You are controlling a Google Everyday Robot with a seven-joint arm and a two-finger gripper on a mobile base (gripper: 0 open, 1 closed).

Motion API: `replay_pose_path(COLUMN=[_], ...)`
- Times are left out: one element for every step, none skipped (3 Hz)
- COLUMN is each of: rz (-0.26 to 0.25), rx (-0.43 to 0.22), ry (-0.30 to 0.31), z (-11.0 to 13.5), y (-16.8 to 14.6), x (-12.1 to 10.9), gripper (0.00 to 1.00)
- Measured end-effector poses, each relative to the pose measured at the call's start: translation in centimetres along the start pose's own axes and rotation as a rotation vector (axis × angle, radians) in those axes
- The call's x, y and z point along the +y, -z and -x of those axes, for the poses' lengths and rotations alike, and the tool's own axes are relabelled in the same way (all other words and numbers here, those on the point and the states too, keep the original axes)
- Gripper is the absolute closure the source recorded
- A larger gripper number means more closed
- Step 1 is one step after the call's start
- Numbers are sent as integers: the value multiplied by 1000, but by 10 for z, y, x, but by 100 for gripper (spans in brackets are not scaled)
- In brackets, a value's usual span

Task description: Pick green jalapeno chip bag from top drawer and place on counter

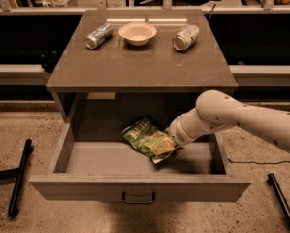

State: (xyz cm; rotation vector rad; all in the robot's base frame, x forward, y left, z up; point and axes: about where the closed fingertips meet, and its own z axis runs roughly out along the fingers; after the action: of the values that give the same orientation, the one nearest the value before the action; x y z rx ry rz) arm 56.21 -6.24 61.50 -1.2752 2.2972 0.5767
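The green jalapeno chip bag (140, 134) lies crumpled in the middle of the open top drawer (135, 188), towards the back. My gripper (162, 147) reaches down into the drawer from the right on a white arm (232, 118). It rests on the bag's right end and hides that part of it. The counter (139, 64) sits above the drawer.
On the counter's far part stand a pale bowl (137, 33) and two silver cans lying on their sides, one at its left (99, 35) and one at its right (185, 37). Black stand legs lie on the floor at left (19, 178) and right (282, 203).
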Motion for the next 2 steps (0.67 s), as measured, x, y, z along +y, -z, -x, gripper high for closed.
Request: replay_pose_path(rz=[-20, -40], rx=[-29, -108], ry=[5, 29], z=[6, 11], y=[18, 60], x=[7, 15], gripper=[72, 96])
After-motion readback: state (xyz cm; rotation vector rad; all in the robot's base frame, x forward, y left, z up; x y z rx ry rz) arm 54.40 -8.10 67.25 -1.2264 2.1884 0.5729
